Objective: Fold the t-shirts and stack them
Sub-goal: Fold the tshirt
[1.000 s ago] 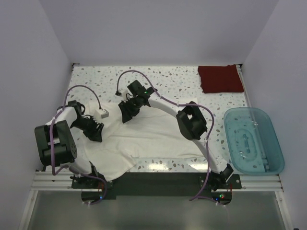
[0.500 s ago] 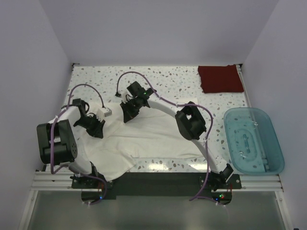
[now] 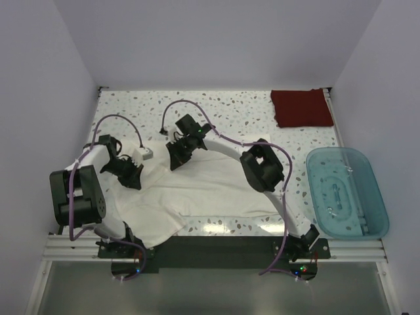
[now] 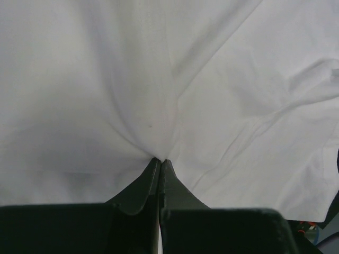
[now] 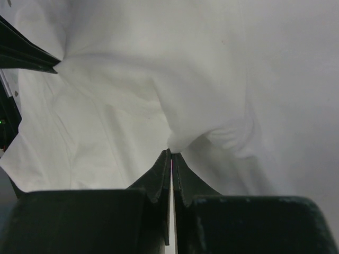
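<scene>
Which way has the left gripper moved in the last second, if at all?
Yes. The left gripper shifted slightly up-table, away from the near rail, and is shut on the white t-shirt.

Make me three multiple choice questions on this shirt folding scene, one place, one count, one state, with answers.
1. Where does the dark red t-shirt lie? A. far right corner of the table B. near left corner C. middle
2. How many t-shirts are in view? A. one B. two C. three
3. Both pairs of jaws are: A. wide open B. shut on nothing C. shut on the white t-shirt
Answers: 1 A, the top view shows it folded there. 2 B, one white, one dark red. 3 C, each wrist view shows closed jaws pinching white cloth.
</scene>
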